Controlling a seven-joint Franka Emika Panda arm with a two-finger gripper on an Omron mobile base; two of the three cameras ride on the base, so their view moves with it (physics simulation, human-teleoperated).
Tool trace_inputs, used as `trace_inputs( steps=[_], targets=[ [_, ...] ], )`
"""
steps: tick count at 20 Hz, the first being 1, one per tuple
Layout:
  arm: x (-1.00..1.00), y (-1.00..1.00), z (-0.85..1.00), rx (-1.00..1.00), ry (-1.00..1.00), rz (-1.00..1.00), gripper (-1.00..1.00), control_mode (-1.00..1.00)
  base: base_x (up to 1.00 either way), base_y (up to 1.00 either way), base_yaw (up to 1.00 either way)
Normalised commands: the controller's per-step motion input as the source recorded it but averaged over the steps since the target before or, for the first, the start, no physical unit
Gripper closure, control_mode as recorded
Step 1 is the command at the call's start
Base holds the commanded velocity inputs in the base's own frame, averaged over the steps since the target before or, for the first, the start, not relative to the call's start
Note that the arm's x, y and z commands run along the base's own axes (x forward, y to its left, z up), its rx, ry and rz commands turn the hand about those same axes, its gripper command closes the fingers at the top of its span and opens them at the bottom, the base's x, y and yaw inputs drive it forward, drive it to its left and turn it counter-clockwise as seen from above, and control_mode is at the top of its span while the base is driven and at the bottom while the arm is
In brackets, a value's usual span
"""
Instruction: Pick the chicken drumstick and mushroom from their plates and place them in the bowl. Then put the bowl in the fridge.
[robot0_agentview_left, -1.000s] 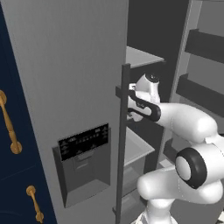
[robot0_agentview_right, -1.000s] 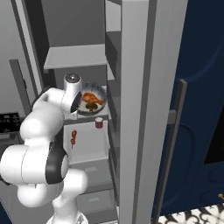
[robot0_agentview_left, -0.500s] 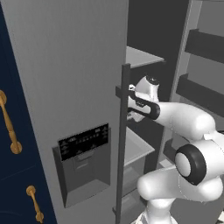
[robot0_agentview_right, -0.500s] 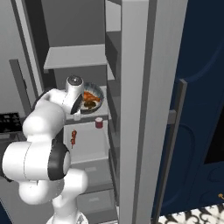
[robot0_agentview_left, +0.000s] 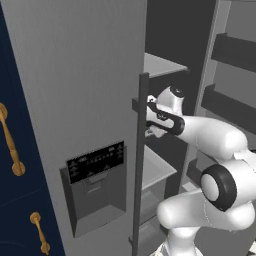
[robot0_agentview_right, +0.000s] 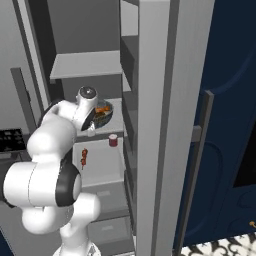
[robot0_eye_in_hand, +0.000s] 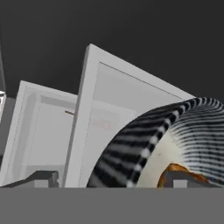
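moved: the jaws have spread since a second ago; the arm has sunk a little, bowl with it
gripper (robot0_eye_in_hand: 109, 180): fingers apart, one tip either side of the bowl wall, no clamp
bowl (robot0_agentview_right: 104, 114): on a fridge (robot0_agentview_left: 75, 90) shelf (robot0_agentview_right: 116, 111), drumstick (robot0_agentview_right: 102, 109) inside
handling: stiff, deep, likely top-heavy; take it by the rim
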Motion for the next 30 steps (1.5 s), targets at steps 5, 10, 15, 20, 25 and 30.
trace_inputs(
  steps=[5, 10, 15, 20, 25, 30],
  targets=[
    [-0.05, -0.26, 0.22, 0.01, -0.12, -0.06, -1.00, -1.00, 0.00, 0.00, 0.00],
    [-0.60, -0.29, 0.32, 0.01, -0.16, -0.13, -1.00, -1.00, 0.00, 0.00, 0.00],
    [-0.94, -0.07, 0.73, 0.00, -0.07, -0.15, -1.00, -1.00, 0.00, 0.00, 0.00],
    [-0.96, -0.16, 0.67, 0.00, 0.06, -0.16, -1.00, -1.00, 0.00, 0.00, 0.00],
    [-1.00, -0.30, 0.43, 0.00, 0.01, -0.12, -1.00, -1.00, 0.00, 0.00, 0.00],
    [-0.59, -0.05, 0.22, 0.00, 0.02, -0.02, -1.00, -1.00, 0.00, 0.00, 0.00]
  ],
)
